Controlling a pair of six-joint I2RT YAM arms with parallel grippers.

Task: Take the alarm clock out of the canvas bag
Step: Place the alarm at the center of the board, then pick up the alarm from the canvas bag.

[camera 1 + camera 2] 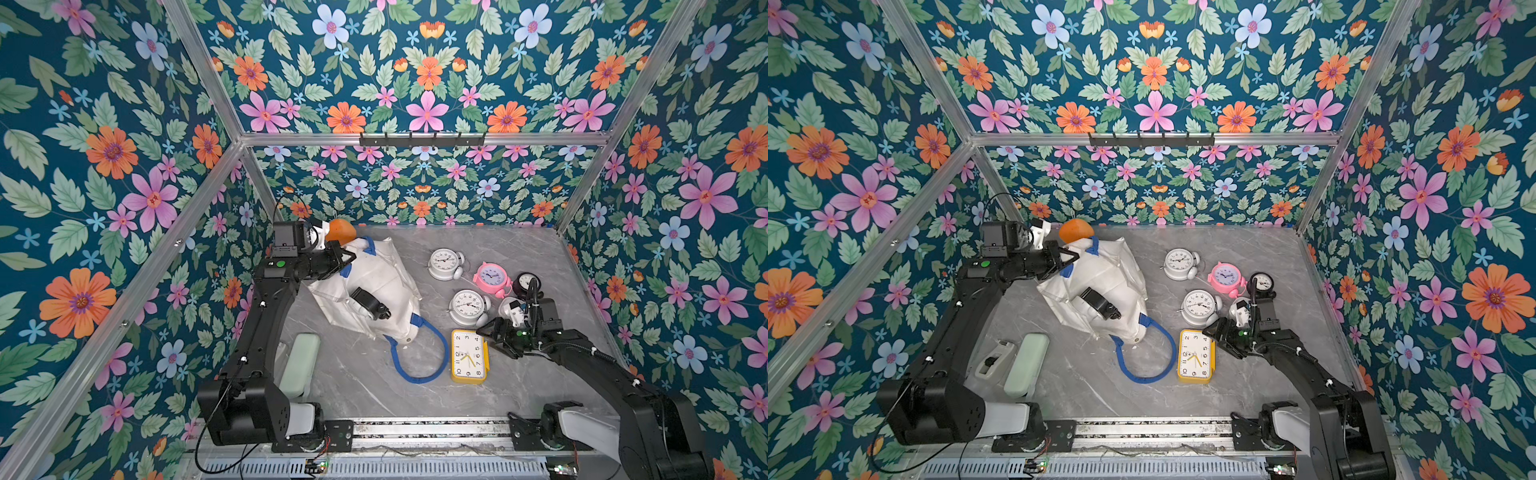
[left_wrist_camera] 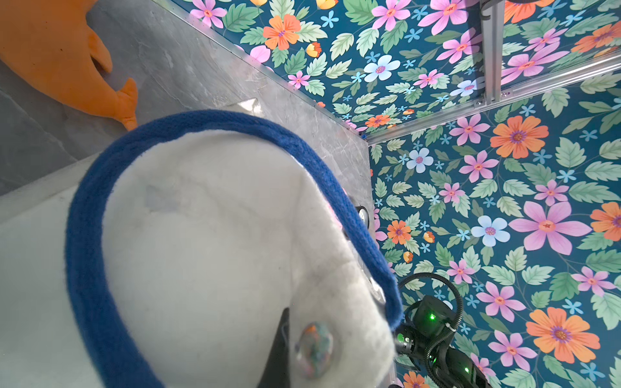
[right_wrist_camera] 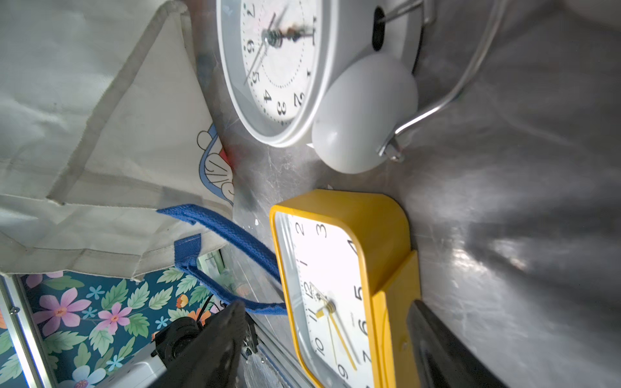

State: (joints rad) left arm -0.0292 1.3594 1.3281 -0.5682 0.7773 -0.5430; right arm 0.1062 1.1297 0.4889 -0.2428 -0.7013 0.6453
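A yellow alarm clock (image 1: 469, 355) is seen lying face up on the grey table (image 1: 374, 399), outside the canvas bag (image 1: 374, 278) and just beside its blue loop handle (image 1: 415, 379); the clock's long side is laid from the front rail toward the back wall, with its twelve turned toward the handle and its six toward the right gripper (image 1: 488, 332). The right gripper is shown released at the clock's far corner; in the right wrist view its fingers (image 3: 218, 346) are spread wide, with the clock (image 3: 329, 285) lying between them and a gap left on the handle side. The bag is stretched slantwise, from the far left down to the loop handle near the middle of the table; its far end is pinched in the clenched left gripper (image 1: 349, 257), close to a blue strap patch (image 1: 345, 271). What the bag holds cannot be made out, its inside being hidden in every view; a black object (image 1: 370, 303) is seen resting on top of the cloth. A silver bell clock (image 1: 446, 264), a second silver clock (image 1: 468, 307), a pink clock (image 1: 492, 278) and a small black clock (image 1: 527, 284) are grouped on the table beyond the yellow one; an orange plush toy (image 1: 340, 230) is tucked behind the bag.
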